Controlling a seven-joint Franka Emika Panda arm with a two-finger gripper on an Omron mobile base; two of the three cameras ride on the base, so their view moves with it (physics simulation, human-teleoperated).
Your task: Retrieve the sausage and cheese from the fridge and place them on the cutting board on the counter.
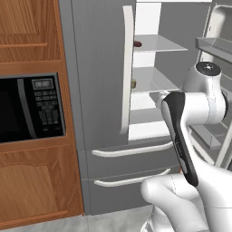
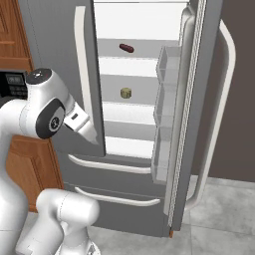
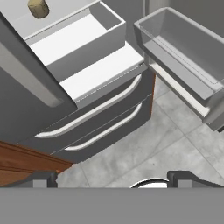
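Both base views looked forward from behind the arm, left and right, at the fridge (image 1: 104, 90) close ahead, sharing its open shelves and drawer handles. The hand view looked down, tilted, over the lower shelves, drawers and floor (image 3: 144, 148).

- fridge (image 2: 60, 60): matt grey skin, metal-like; handles (image 2: 79, 64) smooth white, slight sheen
- shelves (image 2: 134, 89) inside: smooth white, plastic-like
- door bins (image 3: 183, 48): clear grey, plastic look
- sausage (image 2: 126, 48): smooth, dark red-brown, dull
- cheese (image 2: 126, 92): pale yellowish, matt, a bit rough
- cabinet (image 1: 31, 27), left: brown wood, visible grain, satin
- microwave (image 1: 27, 108): glossy black front
- floor (image 3: 153, 144): grey stone-look tiles, matt
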